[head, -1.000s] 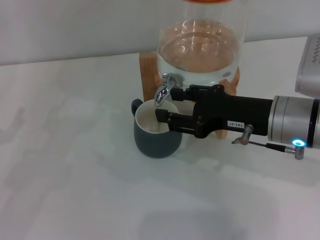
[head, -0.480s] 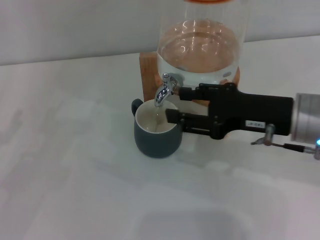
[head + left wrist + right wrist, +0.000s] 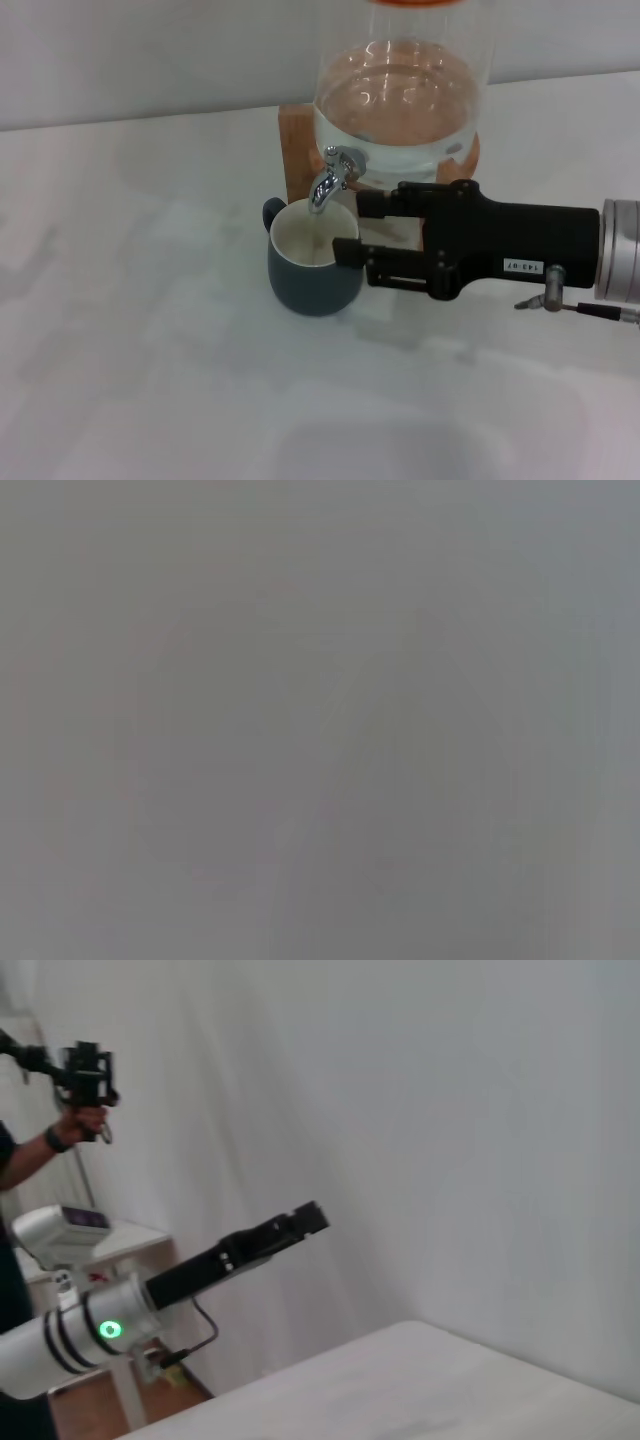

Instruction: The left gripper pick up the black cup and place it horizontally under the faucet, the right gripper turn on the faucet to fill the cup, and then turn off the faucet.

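The black cup (image 3: 312, 268) stands upright on the white tabletop (image 3: 150, 350), right under the faucet (image 3: 330, 178), so the curved spout hangs over its cream inside. Its small loop handle points toward the back, on the robot's left side of the cup. The faucet is fixed low on the clear glass water dispenser (image 3: 400, 100), which holds water and sits on a wooden stand (image 3: 296, 150) behind the cup.

The right tool (image 3: 352, 228) reaches in level from the robot's right. Its two black fingers (image 3: 372, 204) are spread apart, one above the other in the head view: the upper one ends just beside the faucet's body, on the robot's right of it, and the lower one ends at the cup's rim on that same side. Neither finger grips anything. From here I cannot tell whether the upper finger touches the faucet or only sits close to it. The black body of the tool carries a small white label, and behind it the silver-grey arm leaves the scene at the right edge.

The left tool (image 3: 300, 1222) is well away from the cup, held out in the air off the tabletop's edge with the green light on its arm lit. I cannot tell how its fingers stand. The left wrist view shows only flat grey.
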{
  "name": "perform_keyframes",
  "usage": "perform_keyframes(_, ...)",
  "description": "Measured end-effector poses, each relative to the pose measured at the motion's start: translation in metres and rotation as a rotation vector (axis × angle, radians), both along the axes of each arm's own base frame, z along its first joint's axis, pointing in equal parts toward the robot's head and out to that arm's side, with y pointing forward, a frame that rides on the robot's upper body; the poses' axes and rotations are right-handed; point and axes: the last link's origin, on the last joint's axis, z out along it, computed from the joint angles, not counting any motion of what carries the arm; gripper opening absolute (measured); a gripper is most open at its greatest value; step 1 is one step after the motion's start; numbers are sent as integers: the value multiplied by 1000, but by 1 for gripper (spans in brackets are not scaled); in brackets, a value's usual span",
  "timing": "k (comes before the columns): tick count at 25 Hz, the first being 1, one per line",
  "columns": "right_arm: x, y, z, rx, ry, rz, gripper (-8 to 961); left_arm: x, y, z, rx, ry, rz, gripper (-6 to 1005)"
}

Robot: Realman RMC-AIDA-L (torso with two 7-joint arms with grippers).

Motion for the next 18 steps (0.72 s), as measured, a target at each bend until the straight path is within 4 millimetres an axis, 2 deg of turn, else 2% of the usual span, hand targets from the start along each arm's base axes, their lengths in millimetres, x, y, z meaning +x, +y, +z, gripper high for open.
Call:
perform_keyframes(8,-15,-9,-12,-9,2,30,617,-2,3,3,15,-1,19,822)
perform_keyframes(18,-22,-7,-37,68,-22,-52,617,-7,7,2,17,2,62,822)
